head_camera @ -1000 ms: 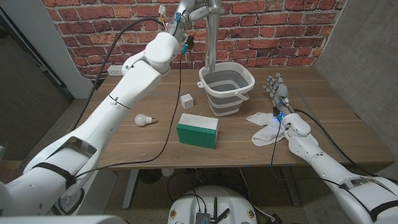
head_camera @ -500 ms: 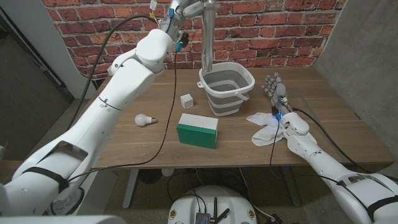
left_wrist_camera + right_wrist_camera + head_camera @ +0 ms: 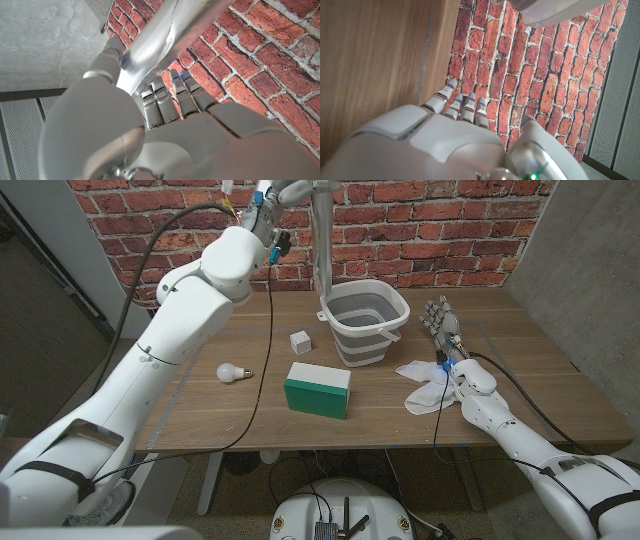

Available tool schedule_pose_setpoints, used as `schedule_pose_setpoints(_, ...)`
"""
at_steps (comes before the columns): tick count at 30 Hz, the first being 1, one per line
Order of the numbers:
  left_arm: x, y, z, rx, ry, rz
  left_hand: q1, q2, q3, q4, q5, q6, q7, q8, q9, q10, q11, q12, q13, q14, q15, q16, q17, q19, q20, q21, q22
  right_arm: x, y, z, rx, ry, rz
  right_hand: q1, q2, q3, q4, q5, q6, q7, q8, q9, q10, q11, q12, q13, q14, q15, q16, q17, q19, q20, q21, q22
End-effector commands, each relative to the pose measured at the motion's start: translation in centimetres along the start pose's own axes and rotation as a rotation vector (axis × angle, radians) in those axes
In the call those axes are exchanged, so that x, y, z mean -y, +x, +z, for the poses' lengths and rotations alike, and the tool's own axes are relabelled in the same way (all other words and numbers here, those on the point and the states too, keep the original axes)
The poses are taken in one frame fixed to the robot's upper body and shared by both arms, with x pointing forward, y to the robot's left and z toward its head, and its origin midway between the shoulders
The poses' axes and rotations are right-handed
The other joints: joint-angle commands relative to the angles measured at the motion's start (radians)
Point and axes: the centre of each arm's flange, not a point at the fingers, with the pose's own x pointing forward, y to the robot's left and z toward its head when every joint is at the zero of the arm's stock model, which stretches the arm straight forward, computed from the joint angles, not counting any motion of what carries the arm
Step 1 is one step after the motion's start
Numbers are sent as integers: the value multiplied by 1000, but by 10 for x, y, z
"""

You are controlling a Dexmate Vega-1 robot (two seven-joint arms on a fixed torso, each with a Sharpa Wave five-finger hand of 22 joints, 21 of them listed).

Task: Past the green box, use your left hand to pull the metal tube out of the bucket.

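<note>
High against the brick wall, my left hand (image 3: 287,192) grips the metal tube (image 3: 321,242) near its top. The tube hangs almost upright, its lower end at the back left rim of the grey collapsible bucket (image 3: 366,326); I cannot tell whether the tip is still inside. In the left wrist view the fingers (image 3: 160,102) wrap around the shiny tube (image 3: 165,30). The green box (image 3: 318,390) lies in front of the bucket. My right hand (image 3: 444,326) is held open above the table to the right of the bucket, holding nothing.
A white cube (image 3: 300,341) lies behind the green box, and a light bulb (image 3: 232,372) lies to the left of the box. A crumpled white cloth (image 3: 424,386) lies by my right wrist. The right wrist view shows the wooden table (image 3: 380,60) and the brick wall (image 3: 520,70).
My left arm has swung to the left and slightly up with the tube. The tube's lower end has moved from inside the bucket to its left rim. The right hand has not moved.
</note>
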Motion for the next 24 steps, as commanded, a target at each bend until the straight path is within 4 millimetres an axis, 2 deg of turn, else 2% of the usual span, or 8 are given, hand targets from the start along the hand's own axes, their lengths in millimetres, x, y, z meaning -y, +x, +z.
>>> schedule_pose_setpoints(1,-15,-18,1,-27,-8,42,-93,230,95,89,8,24,17,5,4,44,-33,8,4,10,-126,5,1,13,-39,7,5,-1,1,15,29,-30,11,-6,52,-1,1,6,4,0,2,5,9,0,5,0,5,-7,3,-1,8,-11,4,2)
schedule_pose_setpoints(10,-21,-27,-2,-42,-26,49,-95,230,96,88,8,25,18,4,5,43,-34,7,4,13,-125,5,1,13,-38,7,5,0,0,23,34,-49,15,-6,51,-1,1,6,3,-1,2,5,8,0,5,0,6,-4,3,-2,8,-11,4,2)
schedule_pose_setpoints(24,-30,-46,-15,-85,-71,79,-97,229,97,87,7,23,19,2,6,43,-32,7,4,15,-122,5,1,20,-38,9,6,-3,-4,21,18,-56,15,-6,51,-2,0,6,4,0,2,5,9,2,5,0,5,-3,3,-3,8,-11,4,2)
